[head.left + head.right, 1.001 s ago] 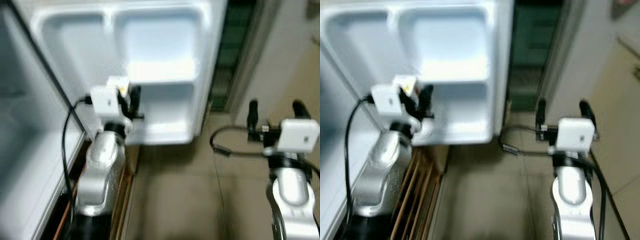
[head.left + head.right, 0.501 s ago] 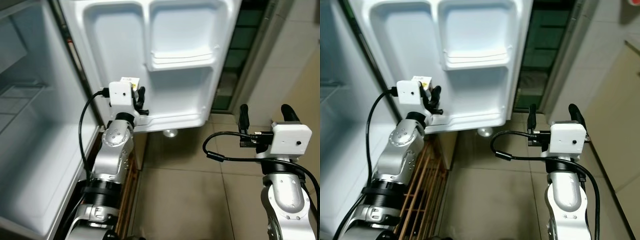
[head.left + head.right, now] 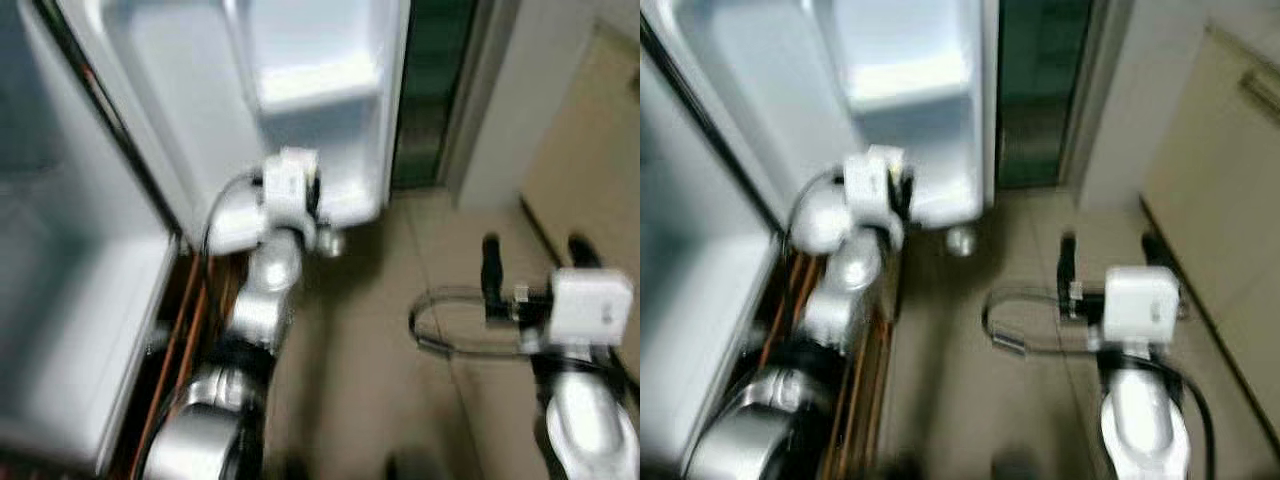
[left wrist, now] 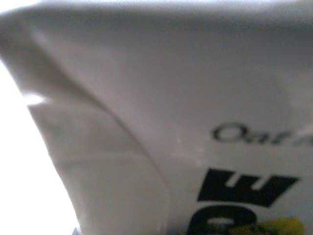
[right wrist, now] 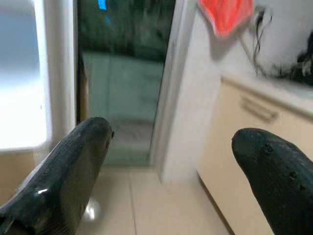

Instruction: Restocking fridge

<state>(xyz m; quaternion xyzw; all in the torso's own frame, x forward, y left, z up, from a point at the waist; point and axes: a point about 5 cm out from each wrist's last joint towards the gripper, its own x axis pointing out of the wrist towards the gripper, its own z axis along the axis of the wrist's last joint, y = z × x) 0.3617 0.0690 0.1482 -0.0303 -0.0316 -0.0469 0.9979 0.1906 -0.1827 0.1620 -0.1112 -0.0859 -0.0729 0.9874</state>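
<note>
The white fridge door (image 3: 300, 80) stands open with its moulded shelves bare. My left gripper (image 3: 312, 190) is stretched out to the door's lower shelf, close against it. In the left wrist view a white carton (image 4: 205, 122) printed with "Oat" and black letters sits right against the camera, so the gripper looks shut on it; its fingers are hidden. My right gripper (image 3: 535, 265) hangs over the tiled floor to the right of the door, open, with both fingers (image 5: 63, 166) wide apart and nothing between them.
The fridge's pale interior (image 3: 60, 300) is at my left, with wooden slats (image 3: 175, 340) along the floor below it. A dark doorway (image 3: 430, 90) lies behind the door. A beige cabinet (image 3: 590, 150) stands at the right, and a red cloth (image 5: 225, 14) hangs above it.
The camera has shifted and the eye views are blurred. My left arm now reaches further, up to the door's lower edge. The right gripper stays open over the floor.
</note>
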